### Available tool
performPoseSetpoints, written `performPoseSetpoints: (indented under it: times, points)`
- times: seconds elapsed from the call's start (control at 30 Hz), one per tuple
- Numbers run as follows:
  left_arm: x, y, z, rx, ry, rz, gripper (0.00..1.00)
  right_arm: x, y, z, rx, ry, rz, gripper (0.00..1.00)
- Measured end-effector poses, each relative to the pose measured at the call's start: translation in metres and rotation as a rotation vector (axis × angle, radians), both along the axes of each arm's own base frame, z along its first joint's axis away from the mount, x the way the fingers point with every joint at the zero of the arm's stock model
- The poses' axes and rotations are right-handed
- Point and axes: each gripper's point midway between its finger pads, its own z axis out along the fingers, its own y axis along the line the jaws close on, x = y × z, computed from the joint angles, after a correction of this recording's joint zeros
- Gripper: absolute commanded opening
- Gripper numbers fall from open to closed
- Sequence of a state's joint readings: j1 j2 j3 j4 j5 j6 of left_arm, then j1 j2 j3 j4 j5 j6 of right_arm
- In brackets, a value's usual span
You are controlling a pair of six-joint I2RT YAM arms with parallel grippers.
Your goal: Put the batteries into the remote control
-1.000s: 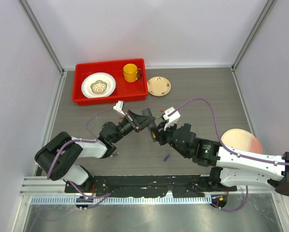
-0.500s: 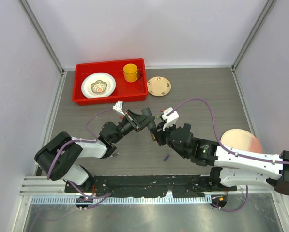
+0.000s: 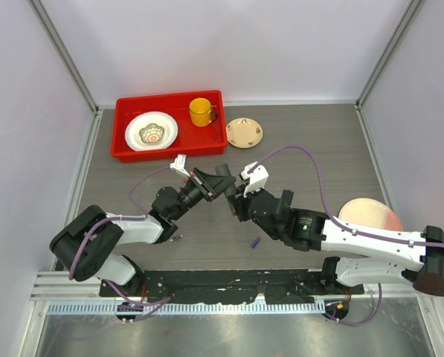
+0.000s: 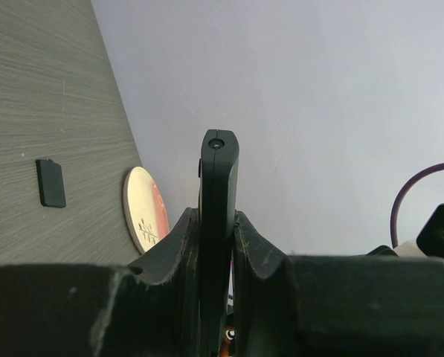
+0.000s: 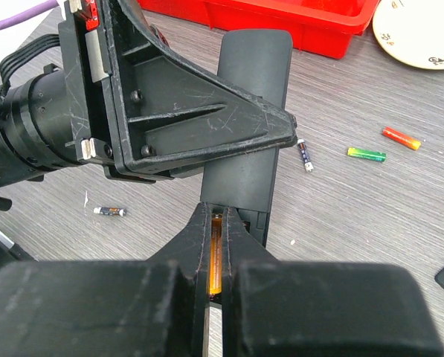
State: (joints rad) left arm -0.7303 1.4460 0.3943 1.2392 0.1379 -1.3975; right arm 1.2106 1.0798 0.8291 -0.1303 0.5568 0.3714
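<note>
left gripper (image 4: pixel 216 220) squeezes tight on the remote control (image 4: pixel 219 178). it holds it by its flat sides, up in the air over the middle of the tabletop (image 3: pixel 318 149). right gripper (image 5: pixel 217 217) presses its closed fingers on an orange battery (image 5: pixel 216 256) in the remote control's slot.

in the last second the right arm has slid a little toward the left arm. the left arm has hardly moved. now the orange battery sits right at the end of the remote control that points at the right gripper, where the slot looks open. i think the battery is being pushed in. it does not look pushed in all the way yet.

the top view shows the two grippers meeting, but the orange battery and the slot are too small to see there. it does show a purple battery (image 3: pixel 256 242) lying alone closer to the near edge, and a red tray (image 3: pixel 169 97) by the far left corner.

the right wrist view shows the pressing up close. it also shows a green battery (image 5: pixel 367 154) and a red battery (image 5: pixel 400 137) lying loose on the tabletop.

the left wrist view shows only the thin edge of the remote control. it also shows the small black back cover (image 4: pixel 51 183) lying flat on the tabletop, near a pink plate (image 4: pixel 141 212) but not touching it.
</note>
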Motion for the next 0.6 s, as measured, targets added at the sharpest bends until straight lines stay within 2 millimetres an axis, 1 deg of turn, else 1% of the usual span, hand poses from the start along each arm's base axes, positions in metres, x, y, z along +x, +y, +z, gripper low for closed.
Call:
performPoseSetpoints:
  times: [0.1,0.27,0.43,0.6]
  points:
    - [0.0010,0.0007,-0.0013,0.007,0.003,0.007,0.00,0.0007,0.0001,-0.0013,-0.005,0.005,-0.007,0.02]
    - [0.0005,0.0015,-0.0013,0.014,-0.003,0.010,0.00,0.0008,-0.0001,-0.0023,-0.005,0.017,-0.017,0.11]
    - [0.0002,0.0016,-0.0014,0.014,-0.003,0.009,0.00,0.0007,-0.0002,-0.0014,0.000,0.022,-0.021,0.15]
    - [0.0000,0.0015,-0.0011,0.013,-0.003,0.009,0.00,0.0003,-0.0005,-0.0010,0.002,0.026,-0.025,0.22]
